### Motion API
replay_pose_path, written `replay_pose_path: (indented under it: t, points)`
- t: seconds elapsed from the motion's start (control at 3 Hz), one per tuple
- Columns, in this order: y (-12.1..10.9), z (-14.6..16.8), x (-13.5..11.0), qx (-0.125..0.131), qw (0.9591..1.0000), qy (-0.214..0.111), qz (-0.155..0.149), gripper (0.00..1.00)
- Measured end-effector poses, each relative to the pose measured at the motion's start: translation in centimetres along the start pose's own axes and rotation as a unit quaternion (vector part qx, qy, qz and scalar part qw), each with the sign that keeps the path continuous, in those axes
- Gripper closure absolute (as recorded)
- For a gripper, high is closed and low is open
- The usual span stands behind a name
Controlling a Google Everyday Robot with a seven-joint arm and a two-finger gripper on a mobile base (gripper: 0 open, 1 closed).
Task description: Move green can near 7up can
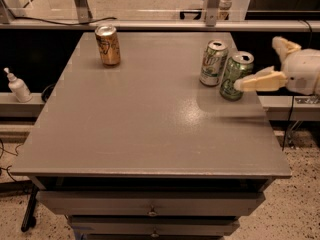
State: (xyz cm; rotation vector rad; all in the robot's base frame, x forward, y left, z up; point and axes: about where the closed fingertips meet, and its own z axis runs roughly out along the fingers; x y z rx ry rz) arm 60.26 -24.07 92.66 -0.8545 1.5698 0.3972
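The green can (235,77) stands upright on the grey table (140,124) near its right edge. The 7up can (213,63) stands just to its left, almost touching it. My gripper (257,64) is at the right, past the table's edge, with its fingers spread apart. The near finger (260,82) points left and its tip is at the green can's right side. The far finger (284,46) is behind and to the right of the can. The gripper holds nothing.
A gold-brown can (107,45) stands at the table's far left. A white pump bottle (17,86) sits on a ledge left of the table. Drawers (150,211) are under the tabletop. A rail and metal posts run behind the table.
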Motion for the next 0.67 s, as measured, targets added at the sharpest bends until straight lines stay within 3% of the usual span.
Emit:
replay_pose_path:
  t: [0.33, 0.67]
  points:
    - [-2.4, -4.5, -4.7, 0.005, 0.9989, 0.008, -0.045, 0.00]
    - [-3.0, -5.6, -6.4, 0.006, 0.9982, 0.003, -0.060, 0.00]
